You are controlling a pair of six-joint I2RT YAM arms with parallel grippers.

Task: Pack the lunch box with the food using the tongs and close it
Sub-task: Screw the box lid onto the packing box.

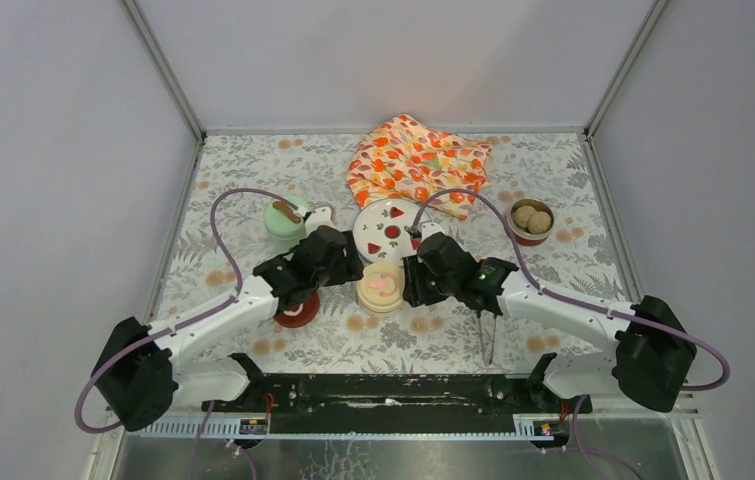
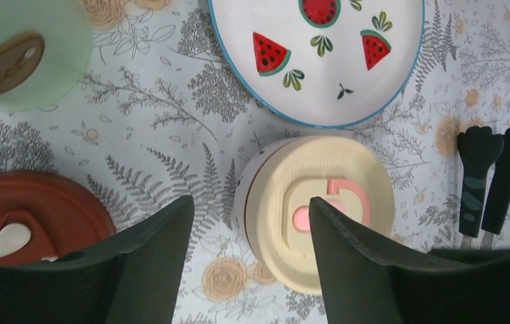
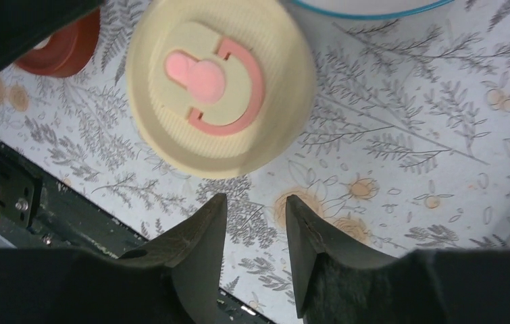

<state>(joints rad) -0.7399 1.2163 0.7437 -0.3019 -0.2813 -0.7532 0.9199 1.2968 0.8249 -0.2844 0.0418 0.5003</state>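
The lunch box stands as separate pots: a mint-green pot (image 1: pixel 287 220) with its lid on, a cream-lidded pot (image 1: pixel 382 287) and an open bowl (image 1: pixel 514 233) holding beige balls of food (image 1: pixel 531 217). A dark red lid (image 1: pixel 297 312) lies under the left arm. The tongs (image 1: pixel 487 338) lie on the table beneath the right arm. My left gripper (image 2: pixel 250 200) is open just left of the cream lid (image 2: pixel 326 209), holding nothing. My right gripper (image 3: pixel 257 198) is open over bare cloth, near the cream lid (image 3: pixel 218 84) but apart from it.
A white plate (image 1: pixel 390 228) with watermelon prints sits behind the cream pot. An orange flower-patterned cloth (image 1: pixel 418 160) lies bunched at the back. The tongs' dark tips (image 2: pixel 488 175) show right of the cream pot. The black base rail (image 1: pixel 383 390) runs along the near edge.
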